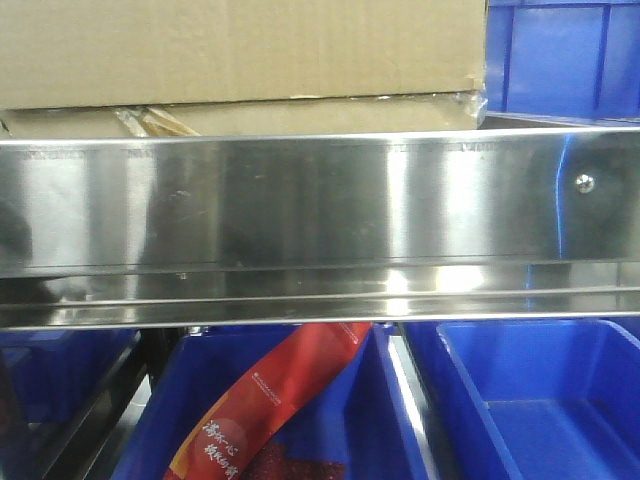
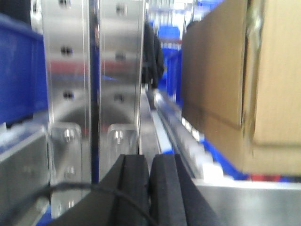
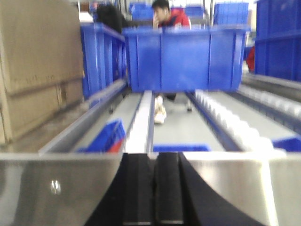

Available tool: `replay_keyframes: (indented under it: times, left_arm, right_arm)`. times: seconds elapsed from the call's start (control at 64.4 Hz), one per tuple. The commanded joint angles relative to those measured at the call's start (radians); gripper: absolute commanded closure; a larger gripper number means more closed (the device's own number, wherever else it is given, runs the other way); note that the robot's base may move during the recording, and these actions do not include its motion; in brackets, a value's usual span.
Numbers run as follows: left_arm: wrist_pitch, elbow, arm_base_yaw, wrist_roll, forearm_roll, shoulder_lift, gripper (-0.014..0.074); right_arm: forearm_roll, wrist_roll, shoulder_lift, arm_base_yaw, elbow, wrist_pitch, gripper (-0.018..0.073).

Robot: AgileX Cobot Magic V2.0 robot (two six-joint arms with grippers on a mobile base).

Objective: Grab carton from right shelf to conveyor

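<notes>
A brown carton (image 1: 240, 50) sits on the shelf behind a steel rail (image 1: 320, 200), filling the upper left of the front view. It also shows at the right of the left wrist view (image 2: 225, 80) and at the left of the right wrist view (image 3: 37, 66). My left gripper (image 2: 149, 162) is shut and empty, low in front of the steel rail, left of the carton. My right gripper (image 3: 154, 160) is shut and empty, in front of the rail, right of the carton. Neither gripper shows in the front view.
A blue bin (image 3: 186, 56) stands on the roller lanes ahead of my right gripper, with more blue bins (image 1: 565, 55) to the right. Below the rail are blue bins (image 1: 545, 400), one holding a red packet (image 1: 270, 400). Steel uprights (image 2: 94, 70) stand left. A person (image 3: 167, 14) is behind.
</notes>
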Motion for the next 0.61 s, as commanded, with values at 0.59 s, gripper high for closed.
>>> replay_keyframes:
  times: [0.59]
  left_arm:
    - [-0.194,-0.036,-0.002,0.002,0.000,-0.003,0.0605]
  right_arm:
    - [0.003,-0.010,-0.003,0.003,-0.093,-0.092,0.0627]
